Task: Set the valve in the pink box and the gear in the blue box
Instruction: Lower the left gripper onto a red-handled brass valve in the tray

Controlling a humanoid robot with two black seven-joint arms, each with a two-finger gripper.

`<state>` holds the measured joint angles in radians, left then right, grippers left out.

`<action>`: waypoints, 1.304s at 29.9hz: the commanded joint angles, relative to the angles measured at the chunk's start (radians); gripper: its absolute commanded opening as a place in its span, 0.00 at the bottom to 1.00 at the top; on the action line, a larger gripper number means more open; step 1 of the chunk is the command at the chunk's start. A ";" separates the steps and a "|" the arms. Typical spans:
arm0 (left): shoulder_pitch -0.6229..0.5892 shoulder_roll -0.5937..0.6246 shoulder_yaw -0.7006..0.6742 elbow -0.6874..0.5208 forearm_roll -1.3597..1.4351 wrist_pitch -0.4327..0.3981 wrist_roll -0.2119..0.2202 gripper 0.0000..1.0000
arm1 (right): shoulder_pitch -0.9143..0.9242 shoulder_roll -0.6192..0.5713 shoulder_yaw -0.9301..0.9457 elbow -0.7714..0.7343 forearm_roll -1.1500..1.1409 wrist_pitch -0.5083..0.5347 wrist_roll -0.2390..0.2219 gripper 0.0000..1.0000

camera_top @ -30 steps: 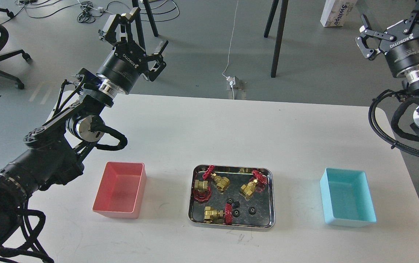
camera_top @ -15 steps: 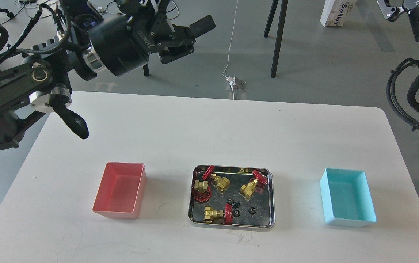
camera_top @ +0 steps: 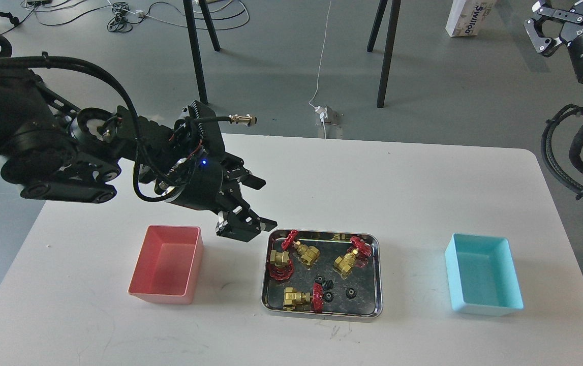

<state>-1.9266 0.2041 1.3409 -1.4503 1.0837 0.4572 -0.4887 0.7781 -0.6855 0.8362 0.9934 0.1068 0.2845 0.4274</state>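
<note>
The left end effector (camera_top: 250, 211) is hovering between the pink box (camera_top: 166, 264) and the steel tray (camera_top: 377, 274), fingers spread and gripping nothing, so I'd say it's reaching for a valve (camera_top: 279, 262). Next it needs lowering over one handwheel. The right end effector (camera_top: 550, 25) is waiting high, fingers apart; gears (camera_top: 351, 293) are sitting in the tray, blue box (camera_top: 482, 274) empty.

A: Access to steel tray (camera_top: 378, 274)? Left gripper (camera_top: 250, 203) hangs with fingers spread, just beside its rear left corner, between tray and pink box (camera_top: 141, 287).

B: Tray open from above. Valves (camera_top: 299, 299) and gears (camera_top: 351, 293) lie close together. Bare table (camera_top: 413, 193) separates tray from blue box (camera_top: 484, 307).
</note>
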 commanded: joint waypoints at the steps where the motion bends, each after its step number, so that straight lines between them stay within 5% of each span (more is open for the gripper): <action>1: 0.021 -0.075 0.056 0.021 0.001 0.032 0.000 0.84 | -0.020 -0.043 0.001 -0.001 0.001 0.002 0.001 1.00; 8: 0.216 -0.107 0.043 0.159 -0.010 0.032 0.000 0.84 | 0.007 -0.065 0.035 -0.019 -0.002 -0.010 -0.021 1.00; 15: 0.248 -0.117 -0.014 0.160 -0.042 0.032 0.000 0.81 | 0.294 0.026 -0.127 -0.200 -0.006 -0.071 -0.213 1.00; 33: 0.452 -0.164 -0.039 0.326 -0.091 0.032 0.000 0.81 | 0.211 0.030 -0.135 -0.237 -0.001 -0.059 -0.210 1.00; 39: 0.495 -0.172 -0.039 0.373 -0.091 0.032 0.000 0.72 | 0.179 0.030 -0.106 -0.236 0.001 -0.050 -0.210 1.00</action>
<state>-1.4542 0.0351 1.3022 -1.1039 0.9925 0.4886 -0.4885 0.9737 -0.6547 0.7135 0.7570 0.1064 0.2257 0.2176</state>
